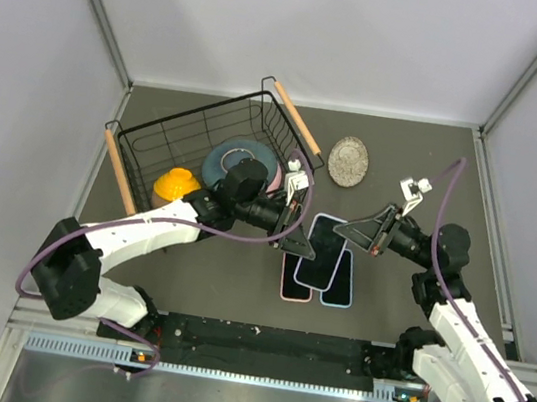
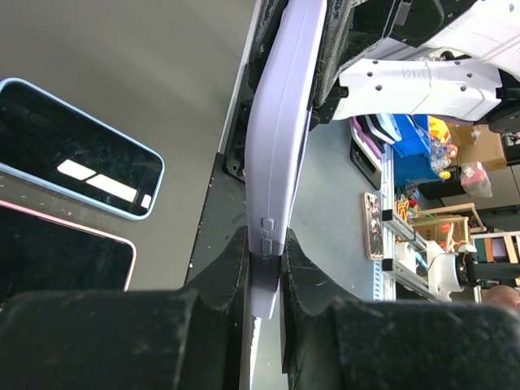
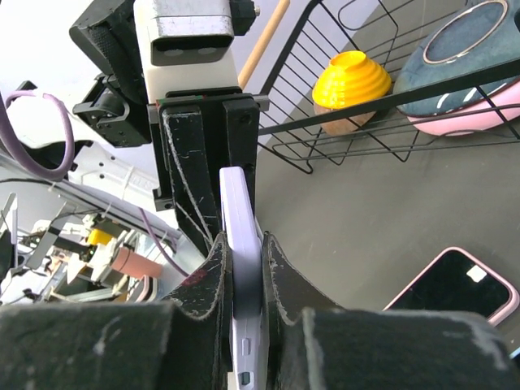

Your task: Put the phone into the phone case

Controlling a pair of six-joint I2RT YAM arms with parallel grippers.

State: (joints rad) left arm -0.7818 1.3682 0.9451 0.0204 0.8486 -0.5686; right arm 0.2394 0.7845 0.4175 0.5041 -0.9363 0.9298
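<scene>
A lavender phone case (image 1: 320, 252) with a dark face upward is held well above the table between both grippers. I cannot tell whether a phone sits inside it. My left gripper (image 1: 296, 235) is shut on its left edge, seen edge-on in the left wrist view (image 2: 280, 130). My right gripper (image 1: 349, 235) is shut on its right edge, seen in the right wrist view (image 3: 240, 219). A pink-edged phone (image 1: 295, 278) and a blue-edged phone (image 1: 341, 281) lie flat on the table beneath, screens up.
A black wire basket (image 1: 146, 142) with wooden handles stands at the back left. It holds a yellow bowl (image 1: 176, 185) and a blue plate (image 1: 239, 161). A round silver disc (image 1: 348, 160) lies behind the grippers. Grey walls close in the table.
</scene>
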